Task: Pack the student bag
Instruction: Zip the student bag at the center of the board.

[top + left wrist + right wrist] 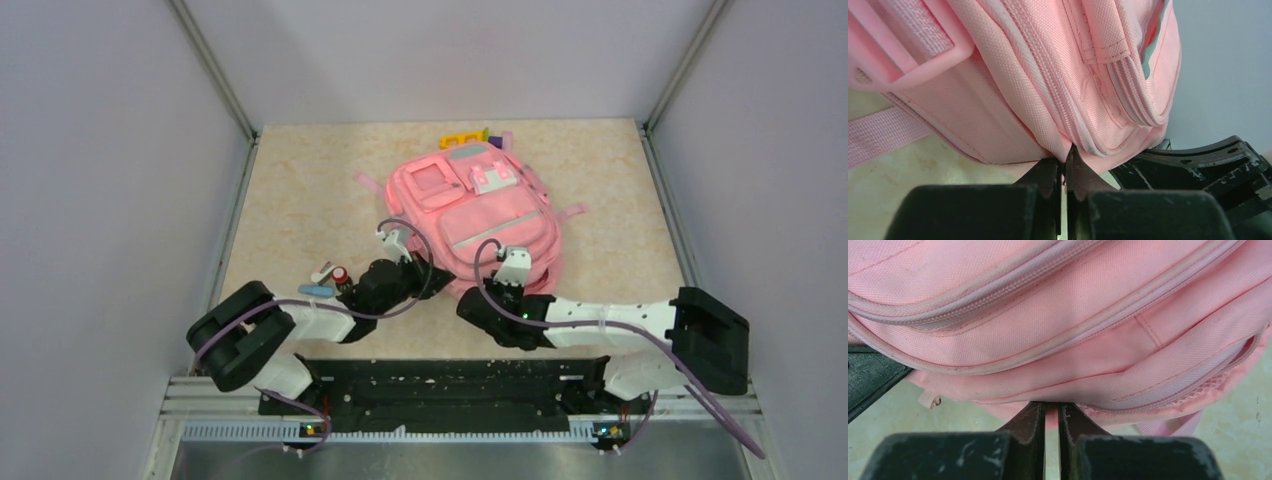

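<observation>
Pink fabric fills the middle of the scene: the student bag (480, 205) lies flat, front pockets up, near the centre of the beige marbled table (300, 200), at 12 o'clock from the two arm bases. Its white patch (494, 178) faces the camera overhead.

The left gripper (437, 277) meets the bag's near edge at about 7 o'clock. In the left wrist view its jaws are drawn together to a sliver, with the pink seam tenting down to a point between the tips (a pinch of cloth, by the look of it).

The right gripper (508, 286) sits at about 6 o'clock on the same edge, close beside the left one. Its own camera shows the jaws narrowed onto a fold of pink fabric, which is visible in the slit between them. A small pink tab (928, 400) hangs under the bag at 9 o'clock from those fingers.

A pink strap (878, 135) trails over the tabletop at 9 o'clock in the left wrist view.

Small items lie at 9 o'clock from the left gripper: a white piece (322, 270), a red-topped piece (341, 273) and a light blue piece (316, 291). A yellow object (463, 137) and a purple object (506, 138) rest beyond the bag at 12 o'clock.
</observation>
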Robot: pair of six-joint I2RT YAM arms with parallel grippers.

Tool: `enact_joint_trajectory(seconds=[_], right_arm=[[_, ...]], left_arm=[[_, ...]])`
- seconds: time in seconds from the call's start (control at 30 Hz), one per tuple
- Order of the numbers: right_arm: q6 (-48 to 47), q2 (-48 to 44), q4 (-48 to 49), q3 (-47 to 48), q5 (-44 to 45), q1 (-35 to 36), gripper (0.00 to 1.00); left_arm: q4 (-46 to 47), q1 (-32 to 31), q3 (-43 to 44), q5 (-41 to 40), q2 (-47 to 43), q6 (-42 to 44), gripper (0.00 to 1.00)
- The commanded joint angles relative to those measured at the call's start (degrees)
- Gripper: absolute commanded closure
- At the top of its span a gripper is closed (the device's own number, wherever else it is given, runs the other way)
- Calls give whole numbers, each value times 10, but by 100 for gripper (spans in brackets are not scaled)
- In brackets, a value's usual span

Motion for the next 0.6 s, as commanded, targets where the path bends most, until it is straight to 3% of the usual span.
enact_joint_trajectory(seconds=[0.0,0.13,0.4,0.57], right_arm=[[-51,-27,-61,26,61,-5,100],[-102,-74,-63,28,2,-24,100],[-184,-144,27,-13,-256,-106,100],[-188,-126,30,-32,-276,-126,100]], left_arm=[[-5,46,-14,-56,-53,51,100],[-138,66,16,-113,-98,108,100],[-225,148,32,-122,-157,174,100],[-246,191,47,-115,-161,212,100]])
